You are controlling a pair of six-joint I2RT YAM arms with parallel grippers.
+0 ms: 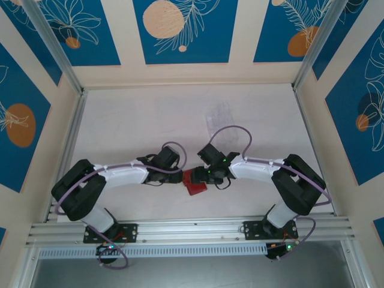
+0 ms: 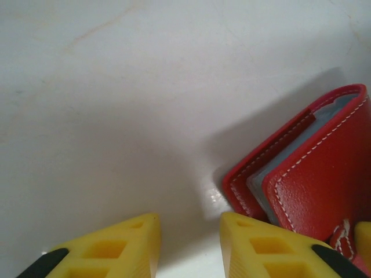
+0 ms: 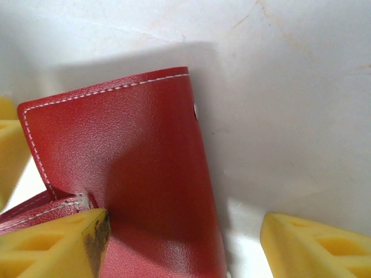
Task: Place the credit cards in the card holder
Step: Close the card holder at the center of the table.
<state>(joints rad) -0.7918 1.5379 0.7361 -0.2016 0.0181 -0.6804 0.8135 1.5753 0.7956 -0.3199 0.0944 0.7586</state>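
Right gripper [image 3: 182,223] and left gripper [image 2: 190,223] meeting at the red card holder [image 3: 127,150].
Right jaws stand wide apart with the folded holder lying between them on the table [image 3: 290,87], one finger over its cover, the other clear of it. Left jaws stand partly apart over bare table. The holder lies just beside them, its pale grey inside showing at the edge.
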